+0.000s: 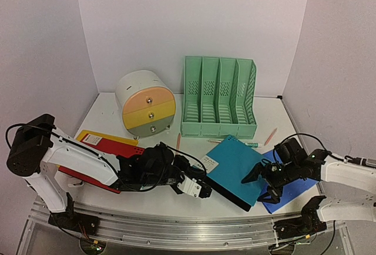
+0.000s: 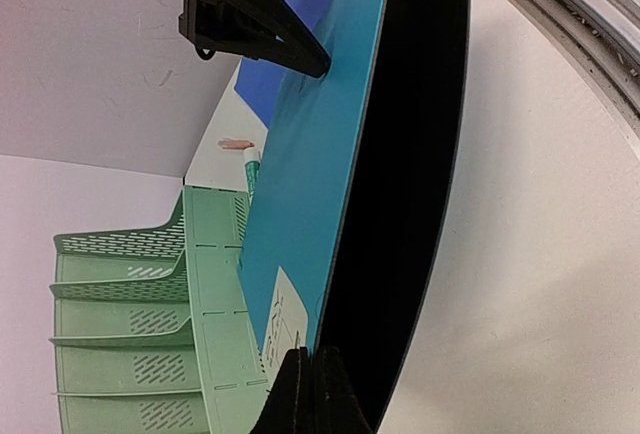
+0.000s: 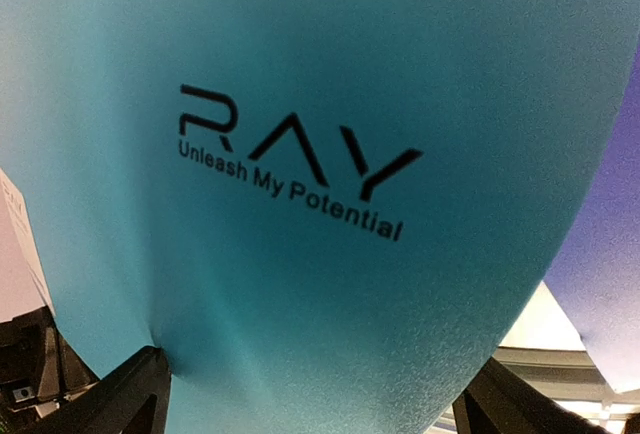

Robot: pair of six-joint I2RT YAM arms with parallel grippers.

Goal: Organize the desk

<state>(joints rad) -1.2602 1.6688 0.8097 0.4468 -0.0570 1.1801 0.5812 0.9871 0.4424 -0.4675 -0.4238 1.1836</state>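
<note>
White tabletop (image 1: 106,117) runs left to right; left tool (image 1: 204,190) clamps a teal folder (image 1: 238,164), right tool (image 1: 261,185) gapes beside it, rack (image 1: 218,99) behind.

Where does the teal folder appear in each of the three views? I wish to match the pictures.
Top external: folder lower right of centre, in front of the rack.
Left wrist: tall teal band down the middle, black edge on its right, left pincer at its bottom end.
Right wrist: fills nearly the whole picture, printed RAY.
Landmark: the green rack, in the top and left wrist views only.
</note>
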